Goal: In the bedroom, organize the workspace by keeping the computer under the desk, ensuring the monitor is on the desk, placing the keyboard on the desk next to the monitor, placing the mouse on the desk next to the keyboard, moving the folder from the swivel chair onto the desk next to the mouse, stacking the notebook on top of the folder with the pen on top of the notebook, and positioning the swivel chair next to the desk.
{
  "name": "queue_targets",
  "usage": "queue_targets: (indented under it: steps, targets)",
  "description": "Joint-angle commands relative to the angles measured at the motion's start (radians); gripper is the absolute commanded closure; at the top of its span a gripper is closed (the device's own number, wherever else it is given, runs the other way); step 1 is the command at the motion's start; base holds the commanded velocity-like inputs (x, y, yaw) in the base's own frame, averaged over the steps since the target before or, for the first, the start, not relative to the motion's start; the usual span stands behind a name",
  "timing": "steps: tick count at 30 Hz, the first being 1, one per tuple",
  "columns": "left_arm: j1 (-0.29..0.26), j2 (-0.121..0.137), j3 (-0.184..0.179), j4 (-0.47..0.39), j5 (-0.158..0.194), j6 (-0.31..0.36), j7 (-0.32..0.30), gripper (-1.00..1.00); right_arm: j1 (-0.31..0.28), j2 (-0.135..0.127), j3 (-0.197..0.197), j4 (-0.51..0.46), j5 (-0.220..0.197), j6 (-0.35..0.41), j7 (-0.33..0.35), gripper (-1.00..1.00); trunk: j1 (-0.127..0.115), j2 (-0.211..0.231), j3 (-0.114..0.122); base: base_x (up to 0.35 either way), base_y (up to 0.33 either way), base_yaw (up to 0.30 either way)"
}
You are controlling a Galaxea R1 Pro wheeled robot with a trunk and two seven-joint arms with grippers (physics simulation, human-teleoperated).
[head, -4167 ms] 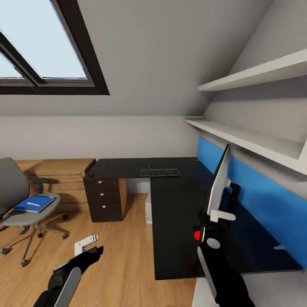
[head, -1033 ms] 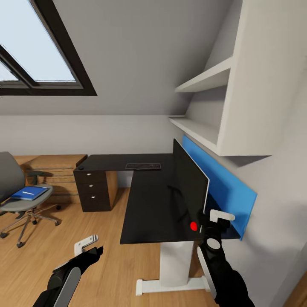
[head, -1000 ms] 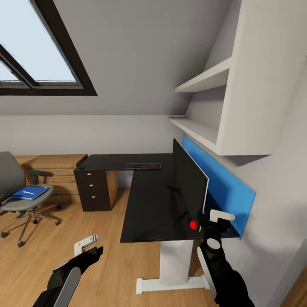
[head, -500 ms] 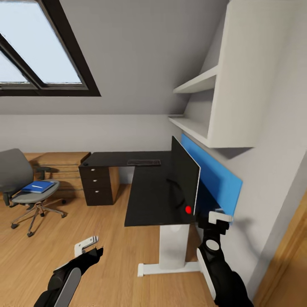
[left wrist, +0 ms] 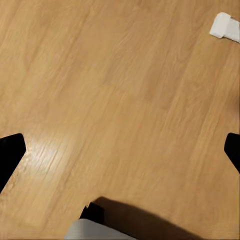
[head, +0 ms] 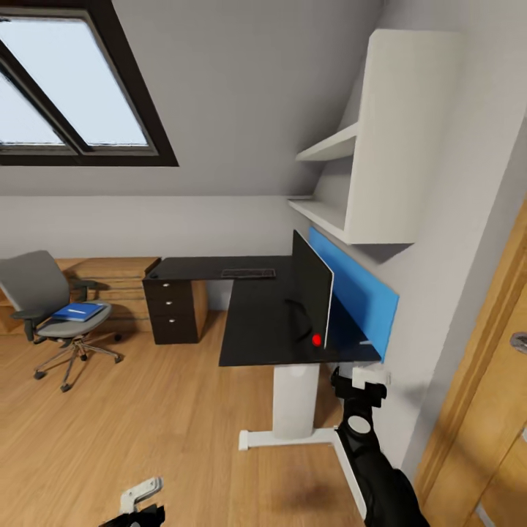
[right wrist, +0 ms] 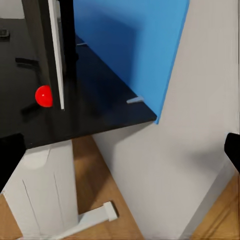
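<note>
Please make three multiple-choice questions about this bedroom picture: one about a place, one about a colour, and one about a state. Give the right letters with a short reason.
1. Where does the folder lie?
A. on the seat of the swivel chair
B. on the desk
C. on the floor

2. What colour is the panel behind the monitor?
A. green
B. blue
C. yellow

3. How does the monitor stand?
A. flat on the floor
B. upright on the desk
C. leaning on the chair

Answers:
1 A, the folder rests on the swivel chair seat, far from the desk.
2 B, the panel on the wall side of the desk is blue.
3 B, the monitor stands upright on the black desk top; the keyboard lies further along it.
</note>
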Motion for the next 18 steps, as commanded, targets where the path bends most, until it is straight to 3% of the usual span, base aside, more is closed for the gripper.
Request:
queue_targets:
  steps: [1, 6, 7, 14, 18]
  targets:
    - [-0.001, -0.001, -0.007, 0.044, -0.020, -0.049, 0.007, -1.00, 0.000, 0.000, 0.004, 0.008, 0.009, 0.008, -0.004, -1.00, 0.000, -0.002, -0.002, -0.332, 0.026, 0.000]
    - [0.000, -0.004, -0.031, 0.191, -0.082, -0.202, 0.007, -1.00, -0.001, 0.001, 0.007, 0.086, 0.007, -0.029, -0.006, -1.00, 0.000, -0.002, -0.002, -0.297, 0.131, 0.000]
    - [0.000, -0.005, -0.058, 0.268, -0.095, -0.277, 0.007, -1.00, -0.001, 0.000, 0.008, 0.186, 0.007, -0.088, -0.006, -1.00, 0.000, -0.002, -0.002, -0.221, 0.255, 0.000]
    - [-0.001, -0.007, -0.125, 0.364, -0.100, -0.400, 0.004, -1.00, -0.001, -0.002, 0.011, 0.425, 0.008, -0.234, -0.005, -1.00, 0.000, -0.002, -0.002, -0.175, 0.288, 0.000]
    - [-0.001, -0.015, -0.145, 0.389, -0.101, -0.426, 0.003, -1.00, 0.000, -0.008, 0.010, 0.594, 0.012, -0.381, -0.005, -1.00, 0.000, -0.002, -0.002, -0.067, 0.314, 0.000]
